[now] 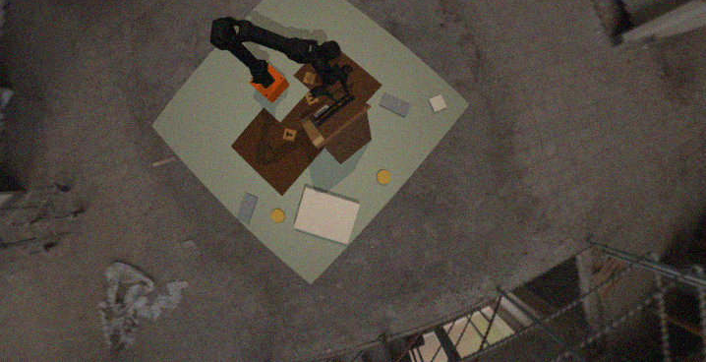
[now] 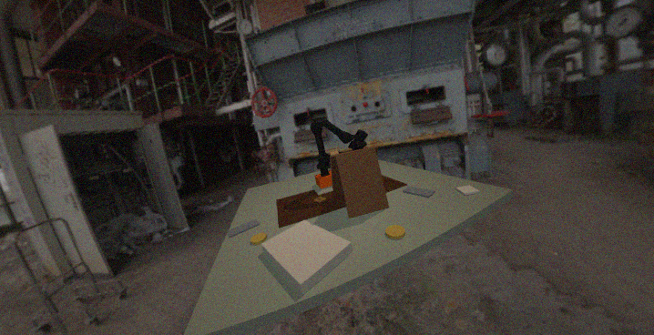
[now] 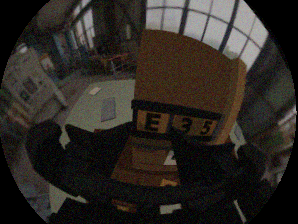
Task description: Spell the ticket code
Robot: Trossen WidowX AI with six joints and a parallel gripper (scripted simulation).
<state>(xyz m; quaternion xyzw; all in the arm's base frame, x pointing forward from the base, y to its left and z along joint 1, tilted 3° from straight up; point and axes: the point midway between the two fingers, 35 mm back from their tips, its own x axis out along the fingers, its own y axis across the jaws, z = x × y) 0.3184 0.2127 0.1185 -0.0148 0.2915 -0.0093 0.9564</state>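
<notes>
The upright board (image 1: 345, 125) (image 2: 362, 182) (image 3: 185, 67) carries the black letter rail (image 1: 351, 97) (image 3: 175, 106). In the wrist view its tiles read E, 3, 5 from left to right: the E tile (image 3: 152, 122), the 3 tile (image 3: 182, 126) and the 5 tile (image 3: 205, 128). A narrow dark band shows between E and 3. My gripper (image 1: 336, 96) (image 3: 150, 127) is open at the rail, its fingertips close below and beside the E tile, not clamping it. A partly hidden white piece (image 3: 170, 158), perhaps the ticket, shows below the rail; its print is unreadable.
Loose tiles lie on the brown surface (image 1: 266, 156): one tile (image 1: 309, 78) near the arm, a lettered tile (image 1: 312, 98) beside the gripper, another tile (image 1: 289, 134) left of the board. A white block (image 1: 326, 214) (image 2: 305, 250), grey slabs and yellow discs lie around the counter.
</notes>
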